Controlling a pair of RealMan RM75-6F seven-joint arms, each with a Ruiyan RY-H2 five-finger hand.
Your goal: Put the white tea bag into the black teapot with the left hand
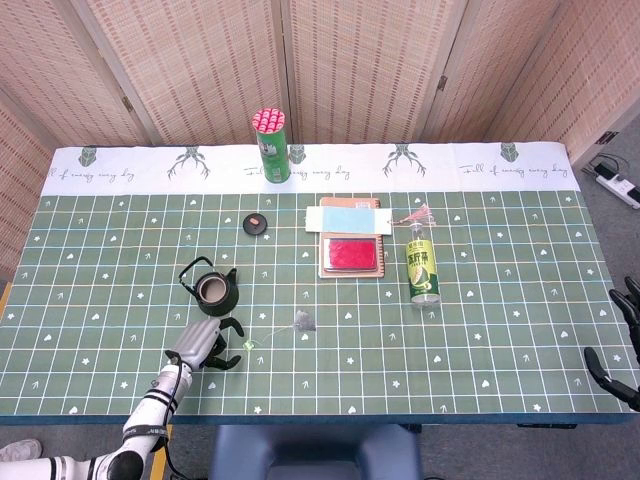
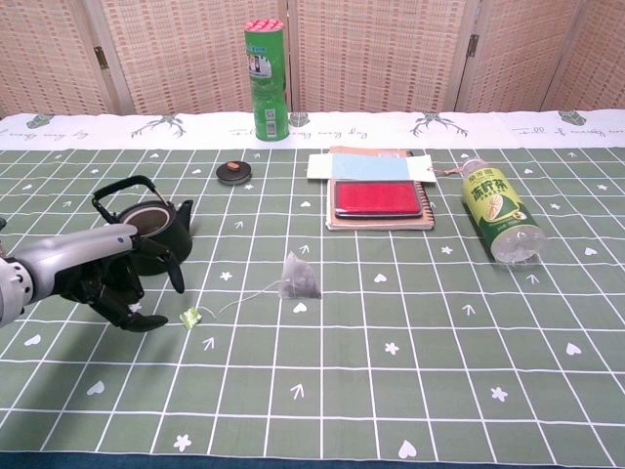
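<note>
The white tea bag (image 2: 299, 277) (image 1: 302, 320) lies on the green checked cloth, its string running left to a small green tag (image 2: 190, 317) (image 1: 247, 342). The black teapot (image 2: 146, 233) (image 1: 211, 288) stands upright with its lid off, left of the bag. My left hand (image 2: 115, 277) (image 1: 203, 345) hovers just in front of the teapot, fingers spread and holding nothing, its fingertips a short way left of the tag. Only the dark fingers of my right hand (image 1: 624, 337) show at the right edge of the head view, spread and empty.
The teapot's small black lid (image 2: 232, 173) lies behind the pot. A green canister (image 2: 267, 68) stands at the back. A red case on a notebook (image 2: 379, 199) sits mid-table, and a green bottle (image 2: 498, 215) lies on its side to the right.
</note>
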